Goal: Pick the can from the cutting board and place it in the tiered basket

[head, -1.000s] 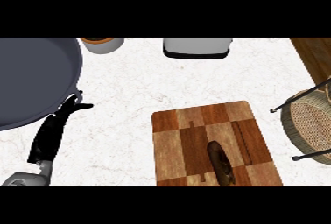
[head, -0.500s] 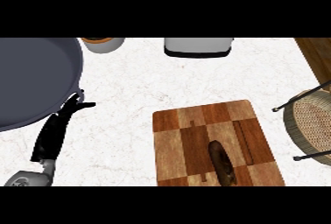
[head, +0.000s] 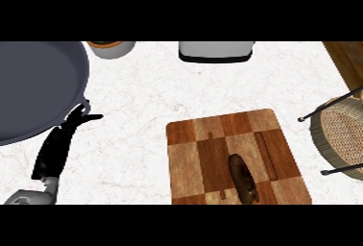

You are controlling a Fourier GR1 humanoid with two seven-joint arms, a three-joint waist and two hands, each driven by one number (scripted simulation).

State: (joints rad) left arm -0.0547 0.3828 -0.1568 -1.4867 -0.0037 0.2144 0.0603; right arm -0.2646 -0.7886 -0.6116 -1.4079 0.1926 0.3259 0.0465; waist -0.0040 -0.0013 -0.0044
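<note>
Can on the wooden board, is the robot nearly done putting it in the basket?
Done: nothing shows as finished. The dark can lies on the cutting board, and the part of the tiered basket in view holds no can. In hand: nothing. The left hand is open beside the big grey pan, and the right hand is out of view. Left: getting the can into the basket.

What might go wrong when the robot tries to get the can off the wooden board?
The dark can seems to lie on its side on the cutting board, so it might roll when touched. The left hand is right beside the big grey pan and might bump it. The tiered basket is partly out of view, so aiming there is harder.
</note>
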